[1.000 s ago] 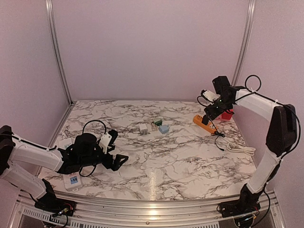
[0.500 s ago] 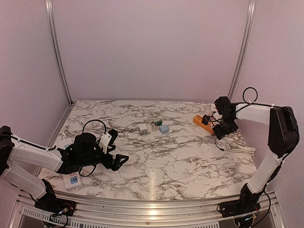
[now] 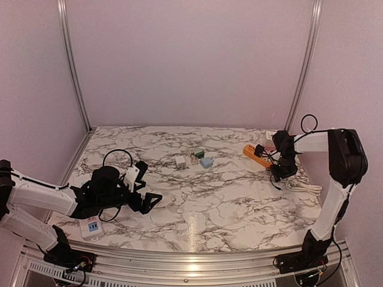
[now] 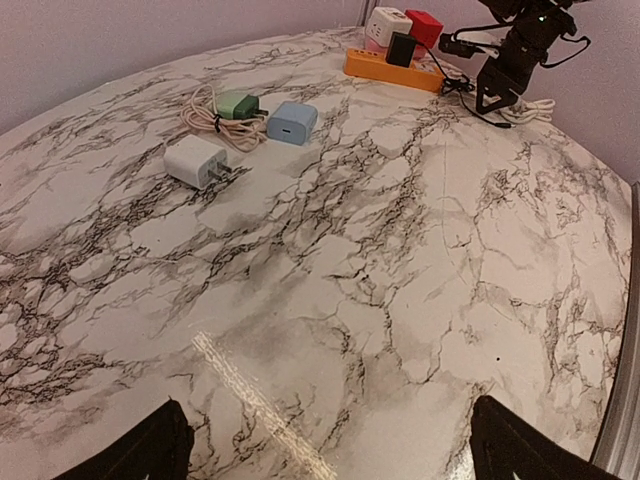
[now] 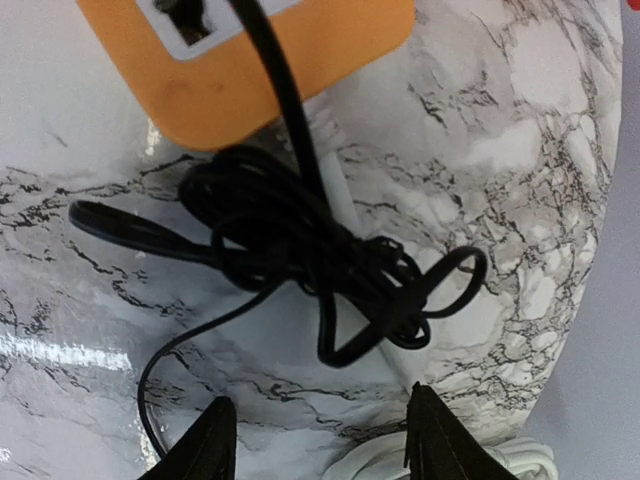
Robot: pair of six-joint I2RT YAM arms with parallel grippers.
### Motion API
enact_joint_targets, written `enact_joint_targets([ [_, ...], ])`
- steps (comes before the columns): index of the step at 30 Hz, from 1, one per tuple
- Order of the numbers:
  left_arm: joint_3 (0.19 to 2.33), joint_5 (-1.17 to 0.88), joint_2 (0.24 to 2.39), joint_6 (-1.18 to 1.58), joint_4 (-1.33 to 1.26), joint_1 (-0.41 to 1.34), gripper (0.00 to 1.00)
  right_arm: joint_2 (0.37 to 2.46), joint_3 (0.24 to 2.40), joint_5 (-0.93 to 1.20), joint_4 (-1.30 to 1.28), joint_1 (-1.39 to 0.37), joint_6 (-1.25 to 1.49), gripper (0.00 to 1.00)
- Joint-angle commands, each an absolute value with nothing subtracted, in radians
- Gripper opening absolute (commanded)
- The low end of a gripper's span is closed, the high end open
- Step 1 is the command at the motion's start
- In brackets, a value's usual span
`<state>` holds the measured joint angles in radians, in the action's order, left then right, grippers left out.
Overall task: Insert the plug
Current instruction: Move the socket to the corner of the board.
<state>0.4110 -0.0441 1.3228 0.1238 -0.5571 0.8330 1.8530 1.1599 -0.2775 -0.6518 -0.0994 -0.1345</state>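
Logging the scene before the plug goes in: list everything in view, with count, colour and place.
power strip: one, orange, far right of table
black plug: one, black, on the power strip
white adapter: one, white, behind the power strip
red adapter: one, red, beside the white adapter
black cable: one, black, tangled at the power strip's end
white cable: one, white, right edge
white charger: one, white, mid-table
green charger: one, green, mid-table
pink cable: one, pink, bundled by the green charger
blue charger: one, blue, mid-table
socket block: one, white, near left
table: one, marbled
left tool: open, near left
right tool: open, over the black cable
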Motion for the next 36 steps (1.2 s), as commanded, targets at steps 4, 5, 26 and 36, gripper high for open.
enact_joint_targets([
  [4, 0.413, -0.05, 1.315, 0.127, -0.583, 0.827, 0.99, 1.976, 1.254, -0.213, -0.59, -0.09, -0.138, 0.52],
  [5, 0.413, -0.047, 1.315, 0.126, -0.583, 0.828, 0.99, 1.992, 1.27, -0.216, -0.587, -0.089, -0.137, 0.52],
  [26, 0.426, -0.032, 1.358, 0.126, -0.583, 0.828, 0.99, 2.14, 1.54, -0.111, -0.539, -0.15, -0.143, 0.46],
  [36, 0.434, -0.04, 1.367, 0.124, -0.583, 0.828, 0.99, 2.033, 1.522, -0.098, -0.538, -0.179, -0.132, 0.5],
])
